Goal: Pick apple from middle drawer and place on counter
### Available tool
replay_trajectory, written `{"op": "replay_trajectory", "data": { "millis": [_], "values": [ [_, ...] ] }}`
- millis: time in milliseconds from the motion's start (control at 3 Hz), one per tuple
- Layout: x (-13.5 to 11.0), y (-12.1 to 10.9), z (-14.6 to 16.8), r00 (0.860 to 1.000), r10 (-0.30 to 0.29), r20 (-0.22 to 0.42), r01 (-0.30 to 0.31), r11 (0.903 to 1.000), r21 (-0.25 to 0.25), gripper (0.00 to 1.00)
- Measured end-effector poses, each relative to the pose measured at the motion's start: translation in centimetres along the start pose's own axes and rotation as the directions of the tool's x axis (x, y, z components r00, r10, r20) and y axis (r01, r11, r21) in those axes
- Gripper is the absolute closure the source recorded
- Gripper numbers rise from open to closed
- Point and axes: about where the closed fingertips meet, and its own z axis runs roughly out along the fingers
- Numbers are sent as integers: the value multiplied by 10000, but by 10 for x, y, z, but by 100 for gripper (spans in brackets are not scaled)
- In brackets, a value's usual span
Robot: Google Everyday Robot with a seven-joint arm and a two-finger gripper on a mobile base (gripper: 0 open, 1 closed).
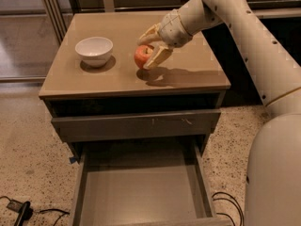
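The red apple is held just above the tan counter, right of centre, its shadow directly beneath it. My gripper reaches in from the upper right, with one cream finger above the apple and one at its right side, closed on it. The middle drawer is pulled open at the bottom of the view; its dark-grey box holds nothing.
A white bowl stands on the counter left of the apple. A closed grey drawer front with scratch marks sits under a dark open slot. Cables lie on the speckled floor. My white body fills the right side.
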Motion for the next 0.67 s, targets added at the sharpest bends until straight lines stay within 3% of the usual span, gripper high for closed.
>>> {"op": "replay_trajectory", "data": {
  "millis": [333, 667],
  "values": [
    [8, 10, 19, 9998, 199, 94, -196, 9993, -324, 100],
    [8, 10, 20, 9997, 204, 97, -201, 9992, -334, 75]
  ]
}}
